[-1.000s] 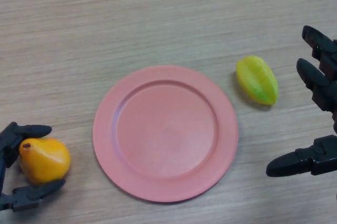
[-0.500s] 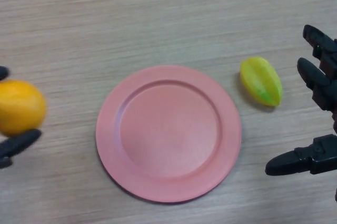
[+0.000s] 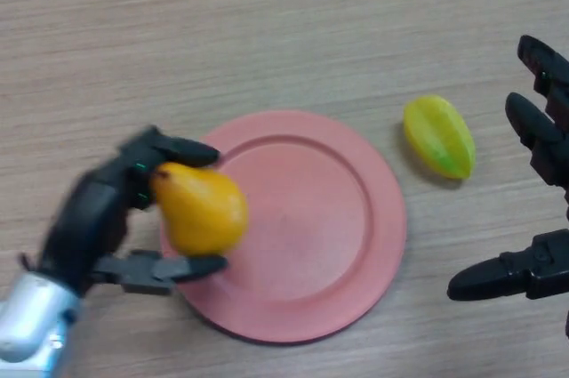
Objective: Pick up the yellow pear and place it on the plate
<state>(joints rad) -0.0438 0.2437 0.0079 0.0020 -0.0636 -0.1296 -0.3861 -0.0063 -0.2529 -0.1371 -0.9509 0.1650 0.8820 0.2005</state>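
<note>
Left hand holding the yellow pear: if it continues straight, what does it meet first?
Probably only the round pink plate; the left hand carries the yellow pear above its left rim, though height is unclear.

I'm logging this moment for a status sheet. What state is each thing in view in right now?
yellow pear: held in the left hand, over the plate's left rim; whether it touches the plate cannot be told.
left hand: shut on the pear.
plate: flat on the table, its centre bare.
starfruit: lying on the table right of the plate, untouched.
right hand: open, idle at the right edge.
</note>
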